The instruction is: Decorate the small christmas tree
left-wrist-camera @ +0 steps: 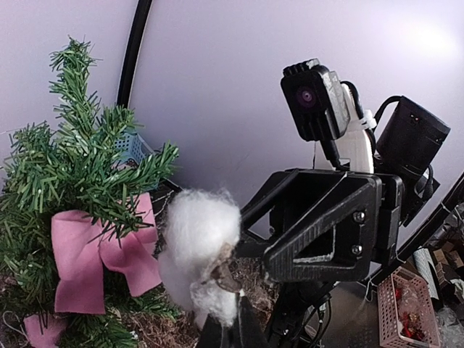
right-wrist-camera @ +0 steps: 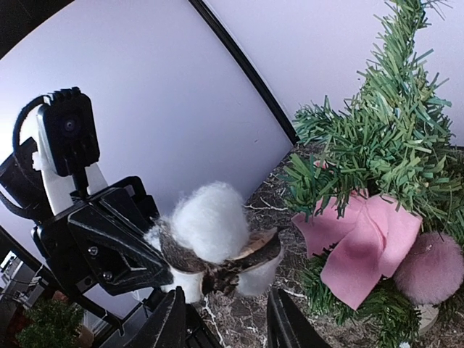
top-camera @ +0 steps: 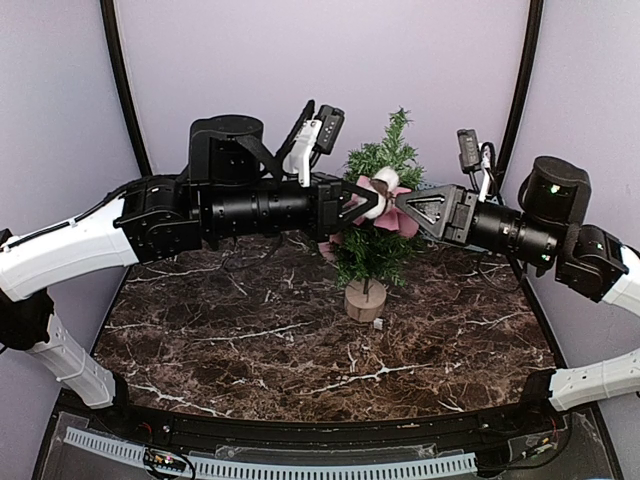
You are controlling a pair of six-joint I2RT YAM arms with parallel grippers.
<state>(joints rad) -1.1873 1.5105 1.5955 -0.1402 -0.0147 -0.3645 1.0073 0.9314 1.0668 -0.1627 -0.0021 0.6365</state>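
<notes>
**Top view.** Upright at the far middle of the dark marbled desk (top-camera: 250,350), the small christmas tree (top-camera: 385,160) on its wooden disc base (top-camera: 365,300), with a pink bow (top-camera: 398,222) on the near side. Reaching in from the left, the left gripper (top-camera: 372,203). Reaching in from the right, the right gripper (top-camera: 399,204). Between the two tips, just in front of the upper branches, a white cotton boll (top-camera: 384,182).

**Left wrist view.** At the bottom edge, the left gripper (left-wrist-camera: 225,328), jaws closed together under the cotton boll (left-wrist-camera: 199,235) and holding it. At the left, the small christmas tree (left-wrist-camera: 72,167), with the pink bow (left-wrist-camera: 80,254) just left of the boll. Facing from the right, the right gripper (left-wrist-camera: 250,232), tips at the boll's flank, contact hidden by fluff. At the lower right, a perforated basket (left-wrist-camera: 409,304).

**Right wrist view.** At the bottom edge, the right gripper (right-wrist-camera: 230,313), jaws partly apart on either side of the cotton boll (right-wrist-camera: 210,217) and its brown husk. Impossible to tell whether pressing on it. At the left, the left gripper (right-wrist-camera: 161,262), touching the boll. At the right, the small christmas tree (right-wrist-camera: 384,145), with the pink bow (right-wrist-camera: 362,246) and a pink pompom (right-wrist-camera: 431,268) low on its branches.
</notes>
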